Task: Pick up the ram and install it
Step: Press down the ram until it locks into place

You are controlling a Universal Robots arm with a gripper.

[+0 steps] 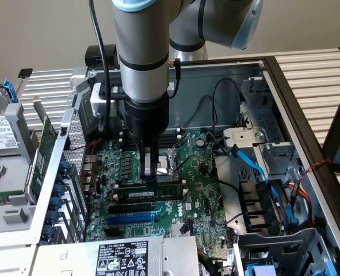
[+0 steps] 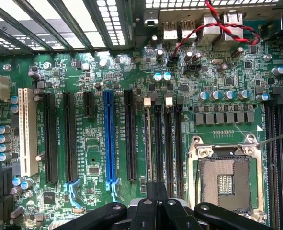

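exterior view: inside an opened computer case (image 1: 308, 115) lying on its side, the robot arm (image 1: 140, 52) stands straight down over the green motherboard (image 1: 198, 190), its gripper (image 1: 149, 174) closed to a narrow pinch, fingertips right at the memory slots (image 1: 152, 195). the ram (image 1: 158, 185), a thin green stick, lies along one of those slots just under the fingertips; it looks seated or nearly so, with the closed fingers seemingly bearing on its top edge rather than clasping it, though contact is hard to confirm from here. the vertical stance suits a straight downward push into the slot. in the wrist view the closed fingers (image 2: 156, 211) line up with the row of long black slots (image 2: 163, 143) beside the bare cpu socket (image 2: 225, 184), with the blue slot (image 2: 108, 136) farther off. a larger green expansion card (image 1: 43, 152) stands upright at the exterior view's left, outside the work.
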